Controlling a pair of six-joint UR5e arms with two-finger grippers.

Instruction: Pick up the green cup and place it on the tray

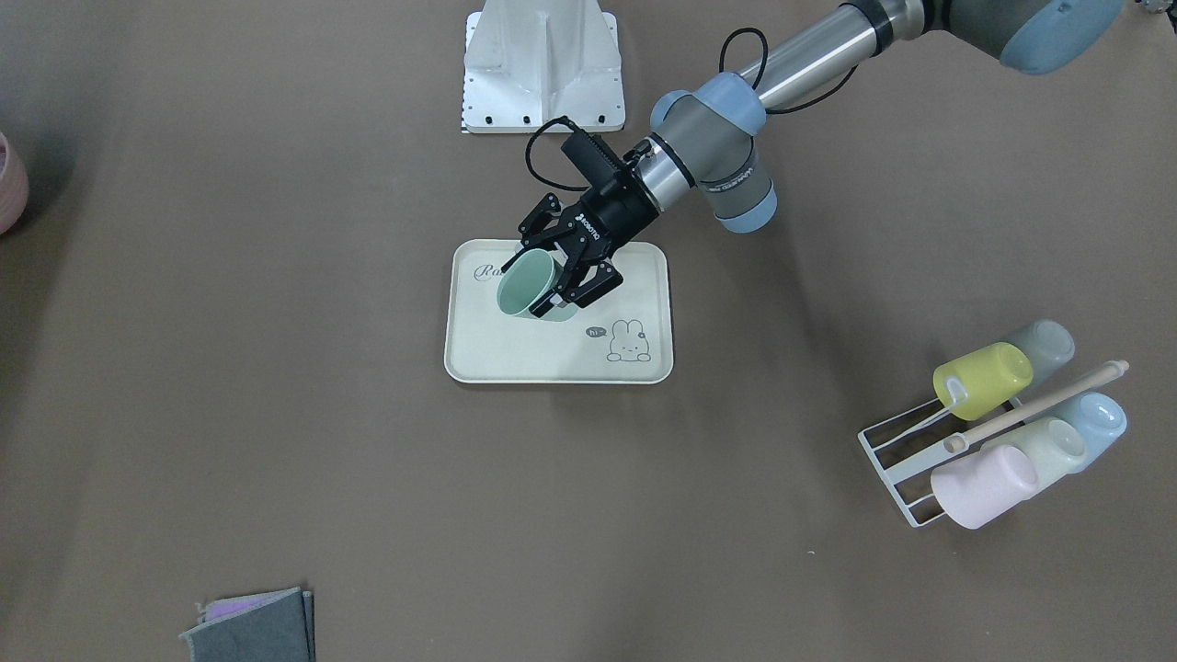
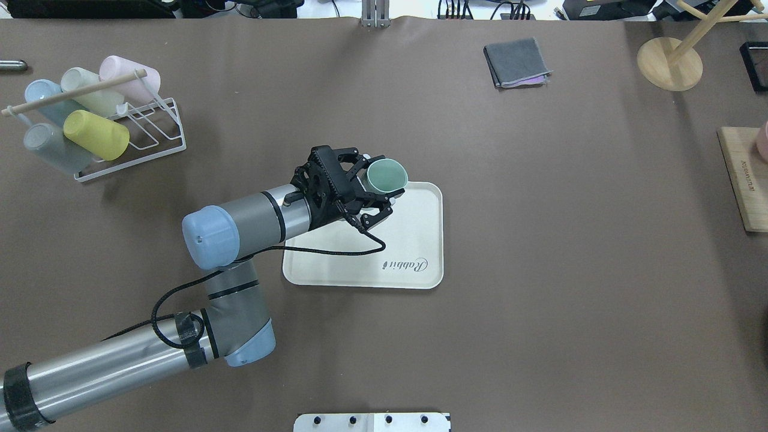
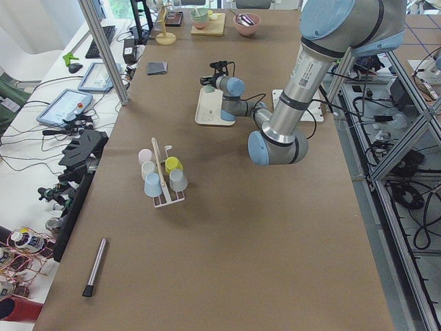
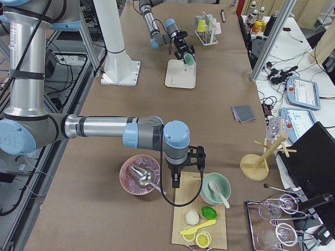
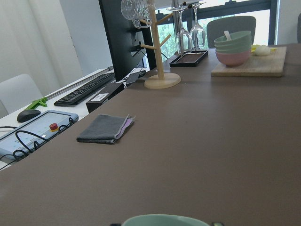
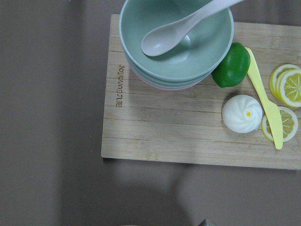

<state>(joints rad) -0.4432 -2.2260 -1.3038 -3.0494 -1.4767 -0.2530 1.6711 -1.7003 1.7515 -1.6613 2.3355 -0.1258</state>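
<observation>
Green cup (image 1: 531,283): lying tilted in the left gripper's grip, its mouth facing the lower left of the front-facing view, over the upper-left part of the tray (whether it is touching the tray, I cannot tell).
Left gripper (image 1: 550,276): clamping the cup's body between its two fingers.
Tray (image 1: 515,354): sitting flat at the centre of the table, its bunny drawing showing at the lower right.
Right gripper (image 4: 194,158): hovering over a wooden board in the right-side view; wide or narrow, I cannot tell.
Cup rack (image 1: 897,455): standing at the lower right of the front-facing view, carrying a yellow-green cup (image 1: 982,379) and others.
</observation>
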